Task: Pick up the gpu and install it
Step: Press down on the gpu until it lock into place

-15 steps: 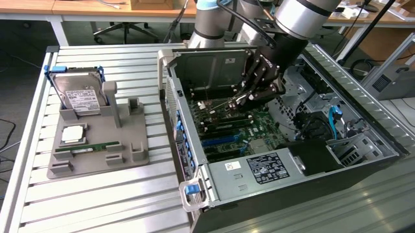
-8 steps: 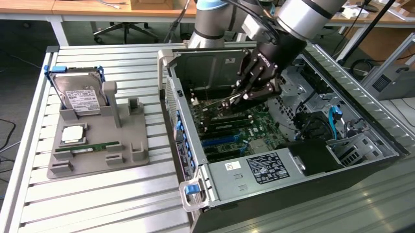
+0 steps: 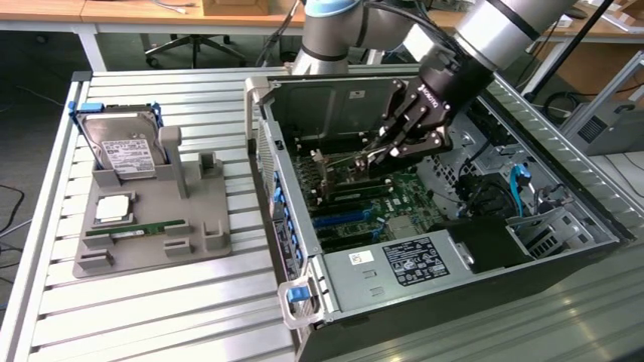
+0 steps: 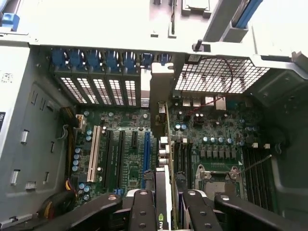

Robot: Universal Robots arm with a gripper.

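Inside the open computer case [image 3: 604, 226], the gripper [image 3: 397, 143] pinches the gpu [image 4: 163, 192] edge-on between its jaws, the pickup done, the card held upright over the motherboard [image 4: 130, 159] near the expansion slots, seating apparently unfinished.

A ribbed, pale metal tabletop [image 3: 181, 302] is carrying the work and is reflecting even, diffuse light with no hard shadows. Wooden-topped desks [image 3: 121, 10] on white frames are standing along the far edge of the exterior view, with an office chair base [image 3: 186, 47] sitting on castors beneath them. Dark floor [image 3: 35, 64] is showing at the exterior view's left, and grey equipment [image 3: 608, 124] with trailing cables is standing at its right.
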